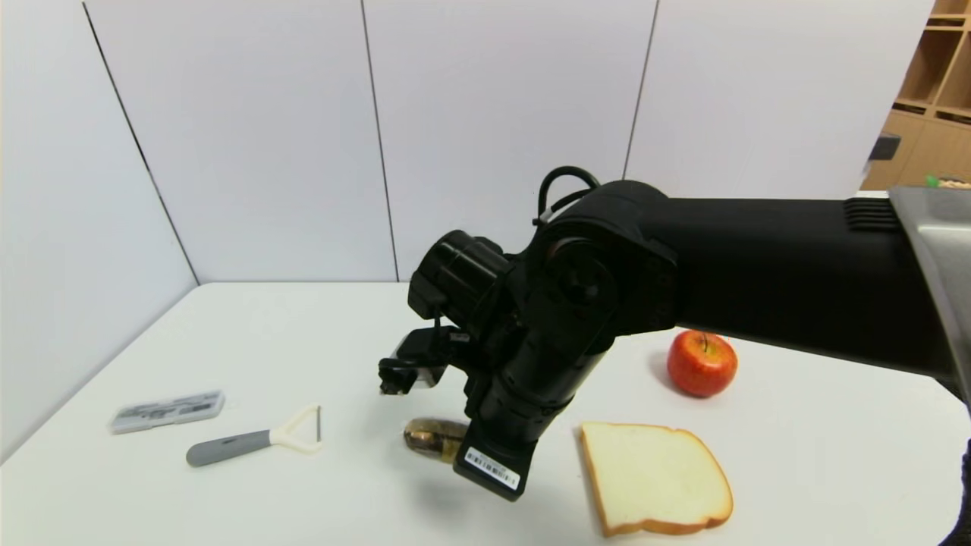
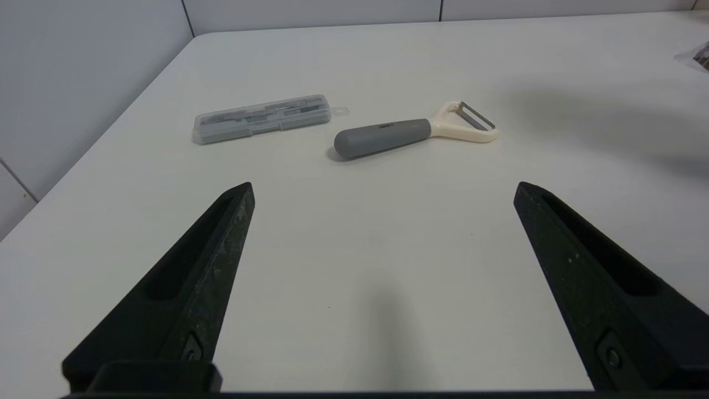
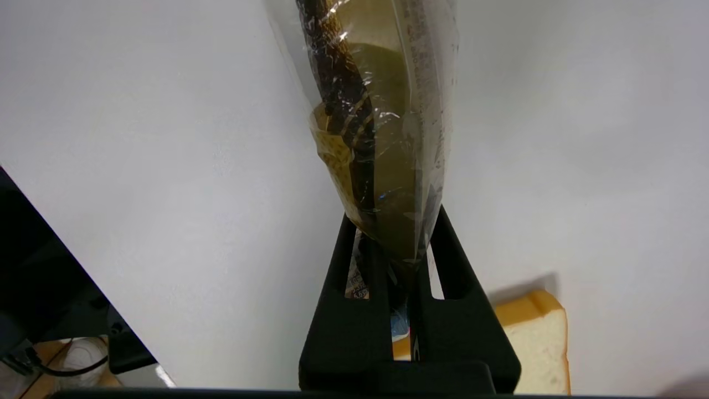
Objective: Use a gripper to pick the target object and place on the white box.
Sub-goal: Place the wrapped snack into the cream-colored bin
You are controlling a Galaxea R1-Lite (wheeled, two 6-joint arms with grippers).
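**Operator:** State the condition of the right end effector [image 3: 394, 241].

**Guide:** Your right end effector is closed on the chocolate pack [image 3: 374, 133]. Both fingers grip one end of the clear wrapper, and the rest of the pack extends beyond the fingertips. You have it over the middle of the worktop [image 1: 341, 500], and the pack is held above the surface (a soft shadow lies below it).

**Operator:** And the left end effector [image 2: 384, 193]?

**Guide:** Your left end effector is parked over the left part of the worktop. Its fingers stand wide apart, with nothing between them.

**Operator:** List the items on the worktop.

**Guide:** Refer to the head view. To the left of the pack you have the peeler [image 1: 239, 445], which has a grey handle and a cream head. Farther left, near the peeler and slightly beyond it, is the flat clear case [image 1: 167, 411], which has small dark pieces inside. To the right of the pack you have the bread slice [image 1: 656, 478], lying flat. The red apple [image 1: 702, 363] sits beyond the bread slice, apart from it. Both are on the side of your right arm [image 1: 774, 265], which reaches in from the right.
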